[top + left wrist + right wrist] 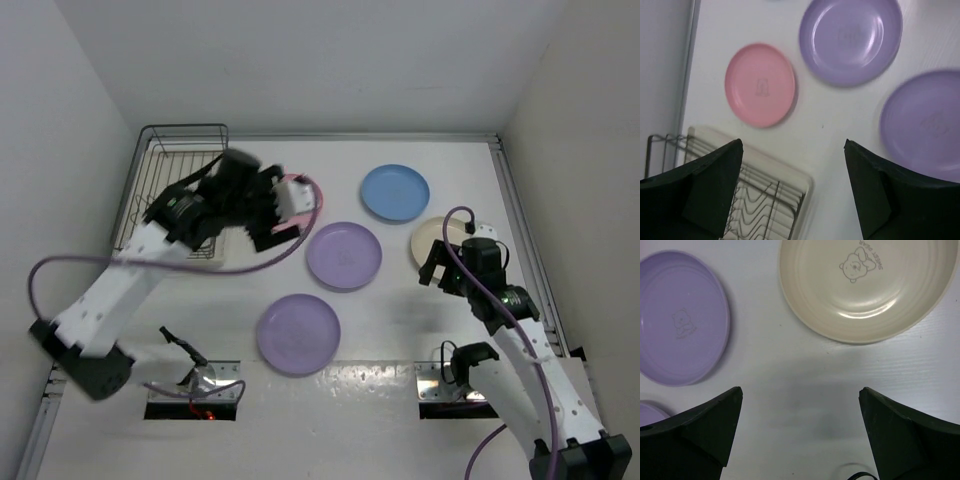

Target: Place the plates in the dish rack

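The dark wire dish rack (pixel 178 180) on its cream drip tray (pixel 792 172) stands at the far left and holds no plates; its corner (pixel 757 200) shows in the left wrist view. My left gripper (pixel 278 212) is open and empty, raised to the right of the rack. A pink plate (pixel 760 85) lies just beyond it, partly hidden in the top view (pixel 312 195). Two purple plates (pixel 343 255) (pixel 298 333), a blue plate (pixel 394 192) and a cream plate (pixel 867 287) lie flat. My right gripper (pixel 440 268) is open and empty just short of the cream plate (pixel 800 392).
White walls close in the table on the left, back and right. A purple cable (pixel 150 262) loops from the left arm over the table. Both purple plates show in the left wrist view (pixel 850 40) (pixel 925 125); one lies left of the right gripper (pixel 682 317).
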Tool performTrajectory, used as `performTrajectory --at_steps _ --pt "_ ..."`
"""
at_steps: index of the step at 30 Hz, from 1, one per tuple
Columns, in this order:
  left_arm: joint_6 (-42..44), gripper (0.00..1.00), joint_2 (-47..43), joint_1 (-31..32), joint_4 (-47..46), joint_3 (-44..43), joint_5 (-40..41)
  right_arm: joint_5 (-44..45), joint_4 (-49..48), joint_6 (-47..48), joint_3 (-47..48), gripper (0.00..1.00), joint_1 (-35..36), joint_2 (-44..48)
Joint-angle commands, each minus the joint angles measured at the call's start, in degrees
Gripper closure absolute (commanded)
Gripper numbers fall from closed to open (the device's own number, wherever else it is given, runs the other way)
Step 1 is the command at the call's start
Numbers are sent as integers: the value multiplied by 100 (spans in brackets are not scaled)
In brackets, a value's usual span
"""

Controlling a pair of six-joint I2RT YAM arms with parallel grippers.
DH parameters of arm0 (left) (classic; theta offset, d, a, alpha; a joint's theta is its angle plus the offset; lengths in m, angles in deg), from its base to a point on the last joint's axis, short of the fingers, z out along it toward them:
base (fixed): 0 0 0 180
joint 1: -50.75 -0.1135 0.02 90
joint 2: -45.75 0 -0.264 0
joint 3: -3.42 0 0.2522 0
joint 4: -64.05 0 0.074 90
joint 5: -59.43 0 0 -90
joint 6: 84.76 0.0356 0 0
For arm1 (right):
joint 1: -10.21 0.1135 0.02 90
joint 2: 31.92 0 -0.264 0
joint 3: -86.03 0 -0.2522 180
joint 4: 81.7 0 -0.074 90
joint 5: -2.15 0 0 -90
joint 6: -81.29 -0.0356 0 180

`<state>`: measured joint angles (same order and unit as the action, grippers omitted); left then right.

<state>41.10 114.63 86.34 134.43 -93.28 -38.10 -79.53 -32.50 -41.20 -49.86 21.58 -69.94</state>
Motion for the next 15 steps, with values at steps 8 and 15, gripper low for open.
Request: performTrajectory --at_steps 8,15 --pt "-3839 13 4378 -790 -421 -3862 1375 -462 -591 -47 296 0 13 -100" --pt "-4113 12 5027 -1397 -2208 -2983 2159 -594 -854 102 366 0 14 -635"
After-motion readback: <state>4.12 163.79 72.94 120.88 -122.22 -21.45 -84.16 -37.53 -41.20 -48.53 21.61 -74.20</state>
